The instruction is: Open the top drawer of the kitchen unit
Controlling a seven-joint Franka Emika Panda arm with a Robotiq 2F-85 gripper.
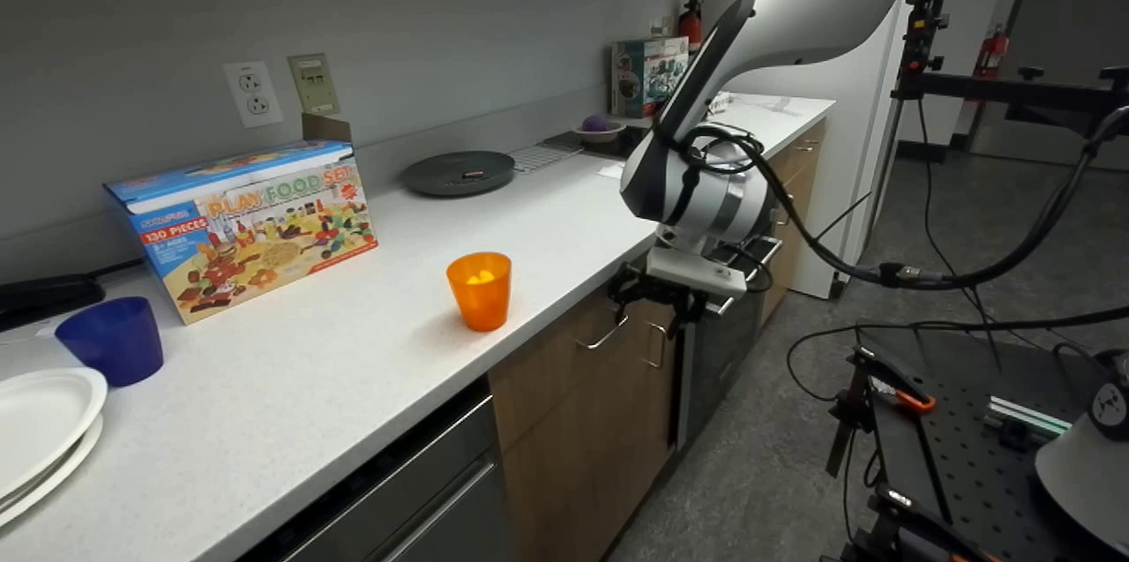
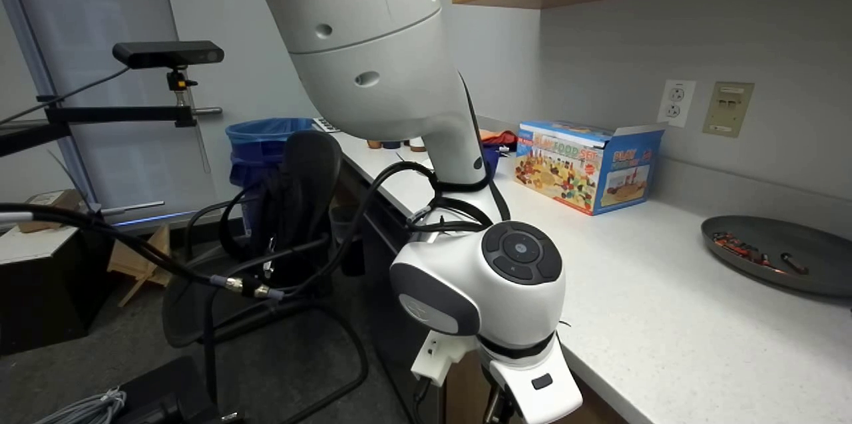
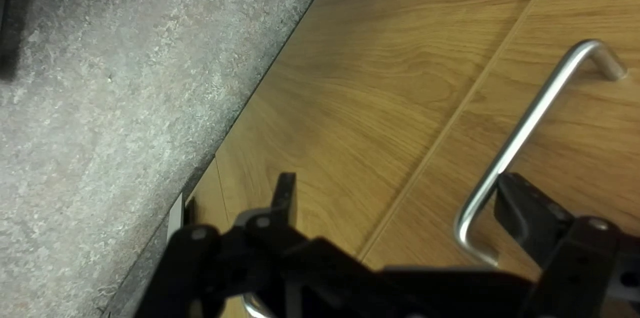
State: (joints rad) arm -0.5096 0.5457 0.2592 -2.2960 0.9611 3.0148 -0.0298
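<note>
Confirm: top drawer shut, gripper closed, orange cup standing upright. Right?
Not quite: the gripper is open, not closed; the wrist view shows its fingers well apart. The rest is right: the top drawer is shut, and in an exterior view the orange cup stands upright.

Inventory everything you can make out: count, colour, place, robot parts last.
unit: 1, brown and white, along wall
top drawer: 1, brown, below worktop
drawer handle: 1, silver, drawer front
cups: 2, orange and blue, worktop
plates: 2 or more, white, stacked, worktop
play-food box: 1, multicoloured, worktop
tray: 1, dark grey, worktop
bits: several, red and dark, in tray
bowl: 1, pale, near wall
round item: 1, purple, in bowl
teal box: 1, teal, beyond bowl
oven: 1, black, in unit
extinguishers: 2, red, background
blue bin: 1, blue, background
arm: 1, white and grey, by unit
jaws: 2, black, apart, one at drawer handle
</note>
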